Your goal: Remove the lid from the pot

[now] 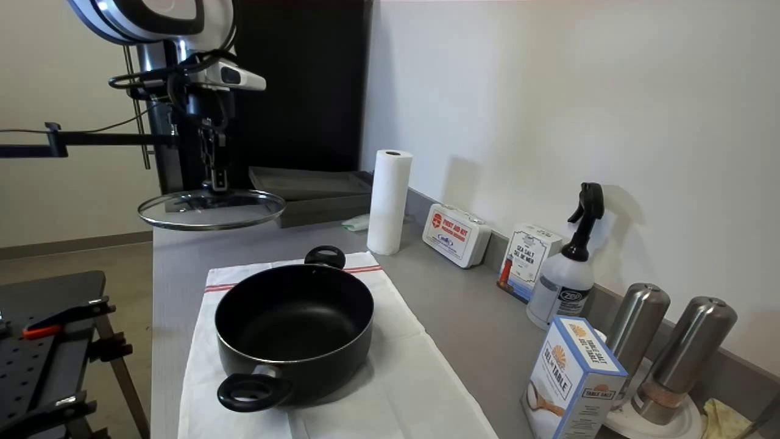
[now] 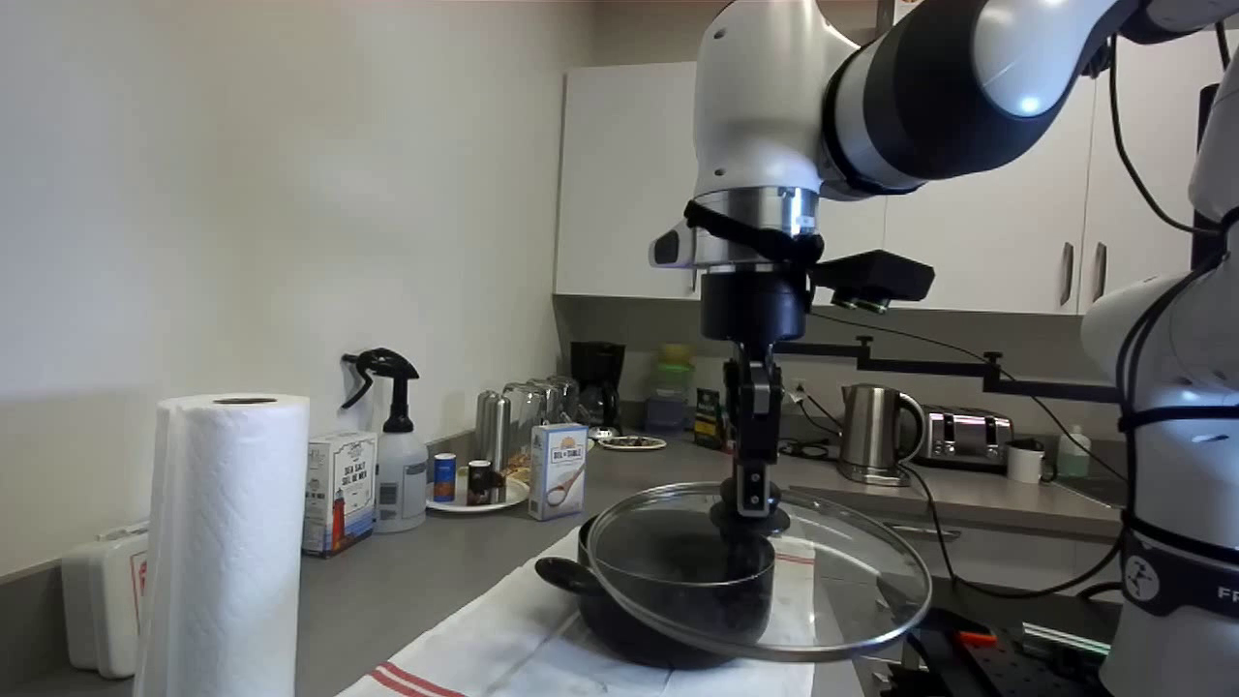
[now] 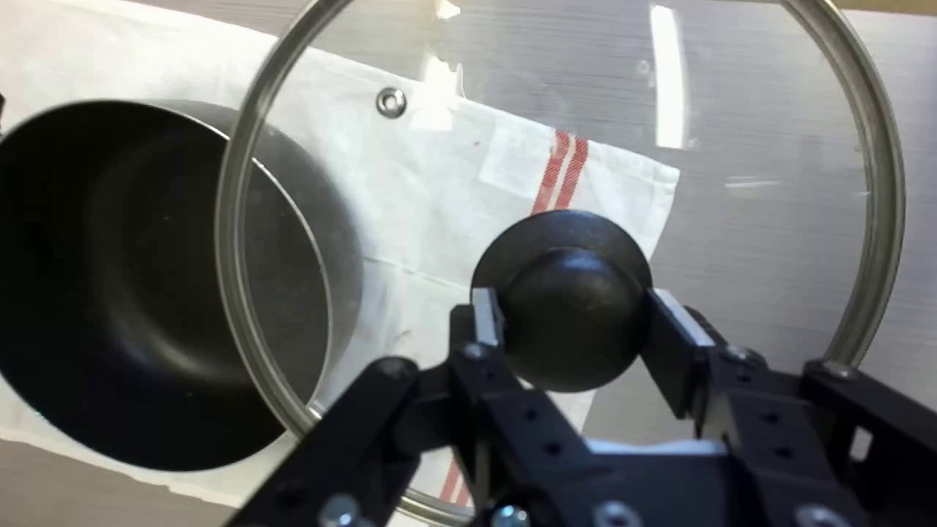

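The gripper (image 3: 575, 315) pinches the knob (image 3: 571, 344) of the lid (image 1: 210, 216), its jaws only that knob's width apart, and holds the lid in the air, off the pot (image 1: 295, 341), toward the striped edge of the cloth (image 1: 408, 378). I'd lower it gently, level, onto the counter (image 1: 445, 317) past that edge, well inside the counter's free edge, loosening only once it rests flat.

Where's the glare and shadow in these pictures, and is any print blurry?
Wrist view: white streaks of glare on the glass lid; in an exterior view: soft shadows on the wall behind the paper towel roll and spray bottle, and the smallest print on the table salt box too blurry to read; in an exterior view: a bright highlight on the robot arm.
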Robot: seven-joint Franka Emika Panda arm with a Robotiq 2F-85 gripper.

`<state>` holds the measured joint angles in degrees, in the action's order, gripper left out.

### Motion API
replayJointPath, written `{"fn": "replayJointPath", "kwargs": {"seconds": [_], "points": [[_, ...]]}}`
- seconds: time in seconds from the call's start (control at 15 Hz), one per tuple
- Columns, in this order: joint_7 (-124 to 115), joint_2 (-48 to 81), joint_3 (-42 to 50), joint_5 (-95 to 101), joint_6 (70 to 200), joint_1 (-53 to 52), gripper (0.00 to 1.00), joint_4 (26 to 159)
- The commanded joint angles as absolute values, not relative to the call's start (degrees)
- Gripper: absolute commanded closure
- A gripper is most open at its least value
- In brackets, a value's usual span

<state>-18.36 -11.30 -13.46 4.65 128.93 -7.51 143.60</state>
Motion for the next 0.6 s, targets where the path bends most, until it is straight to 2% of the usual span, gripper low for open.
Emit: {"fn": "replayJointPath", "kwargs": {"seconds": [0.0,0.53], "points": [[-19.3,-6.2,-15.6,5.2,129.5,-10.1,0.75,139.7],[-18.6,6.2,-15.5,8.1,137.0,-13.4,0.75,135.0]]}}
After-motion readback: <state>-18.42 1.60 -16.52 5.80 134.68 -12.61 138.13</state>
